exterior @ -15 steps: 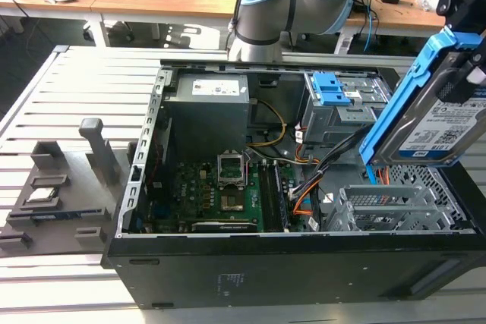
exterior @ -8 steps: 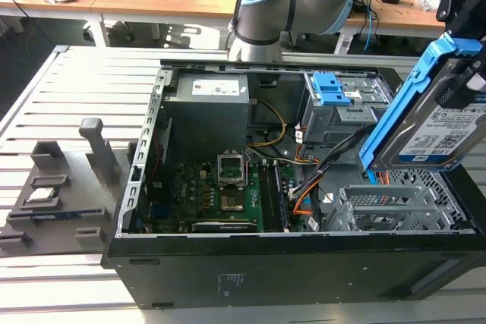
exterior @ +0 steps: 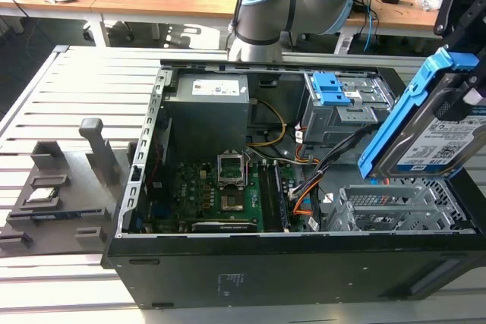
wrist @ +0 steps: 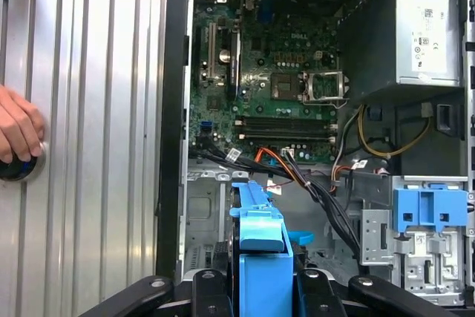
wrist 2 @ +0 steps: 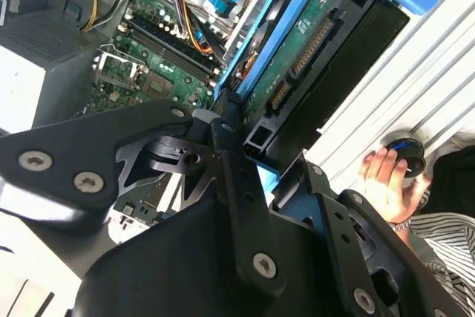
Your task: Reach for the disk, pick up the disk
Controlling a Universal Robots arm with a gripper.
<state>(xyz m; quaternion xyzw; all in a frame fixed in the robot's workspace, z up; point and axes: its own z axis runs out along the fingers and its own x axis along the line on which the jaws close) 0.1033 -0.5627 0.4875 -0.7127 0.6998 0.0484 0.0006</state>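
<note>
**The disk is up in the air, held over the open computer**

On the exterior view's left, a grey holder block sits on the slatted table. A small flat silver chip lies in it.

In the middle is the open computer case. Inside it you can see the green board with its square socket, and the grey power box behind it. Further along, a bare blue bracket sits in the drive bay with no drive in it.

On the exterior view's right, the disk hangs tilted above the case, clear of everything below. Its blue frame runs along its edge and its white label faces the camera.

The gripper is closed on the disk. In the first wrist view the black fingers press on both flat faces of the disk. In the second wrist view the disk's green underside shows past the dark arms, though the exact spot where the pads touch is hard to make out there.

The disk looks stiff and a bit heavy for its size, like a small metal brick. It will not bend. It is probably easy to hurt with a bump or a drop, and the green underside should not be squeezed hard. The flat faces near one end are where it is held now. The plastic may be a little slippery.

A person's hand rests on a round button on the table beside the case.
</note>
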